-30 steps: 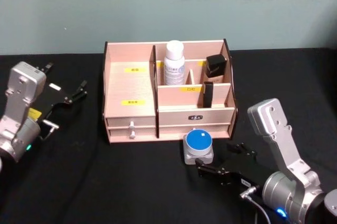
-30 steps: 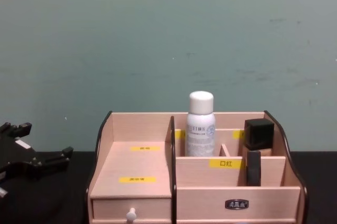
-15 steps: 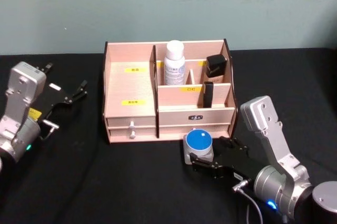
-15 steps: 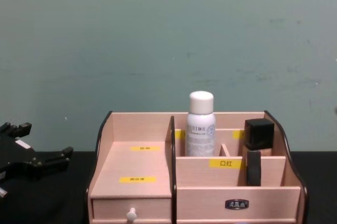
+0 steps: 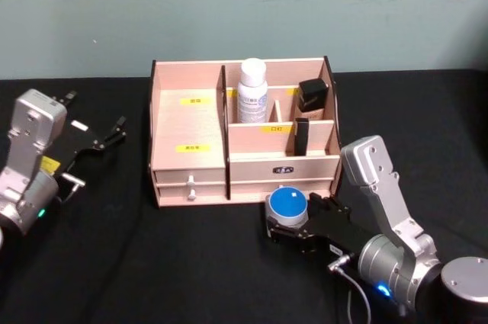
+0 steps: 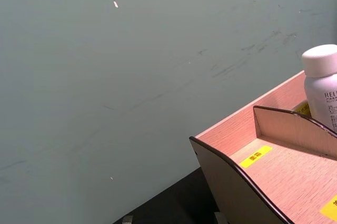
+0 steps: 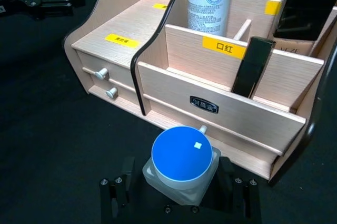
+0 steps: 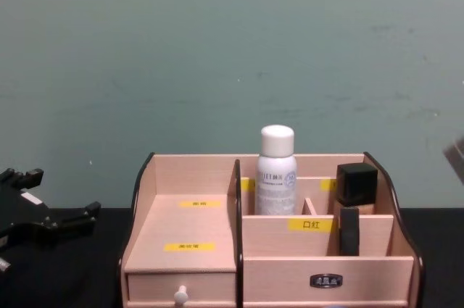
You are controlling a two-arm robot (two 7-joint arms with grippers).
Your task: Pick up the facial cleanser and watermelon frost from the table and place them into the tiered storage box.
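The watermelon frost (image 5: 287, 207), a squat clear jar with a blue lid (image 7: 181, 156), stands on the black table just in front of the tiered storage box (image 5: 188, 158). My right gripper (image 5: 290, 221) is open, with one finger on each side of the jar (image 7: 181, 191); its fingers (image 7: 117, 192) sit low by the jar's base. The facial cleanser (image 5: 252, 91), a white bottle, stands upright in a back compartment of the box (image 8: 275, 170) (image 7: 209, 0) (image 6: 322, 84). My left gripper (image 5: 95, 139) (image 8: 51, 222) rests open at the table's left, away from the box.
A black-capped square bottle (image 5: 313, 95) and a dark slim tube (image 5: 301, 136) occupy the box's right compartments. The left stepped shelf (image 5: 191, 122) with yellow labels is bare. Small drawer knobs (image 5: 191, 187) face the front. Black table surface (image 5: 152, 263) lies to the left of the jar.
My right gripper has slid forward and left along the table until its fingers came to either side of the blue-lidded jar. The left arm and the box's contents have not moved.
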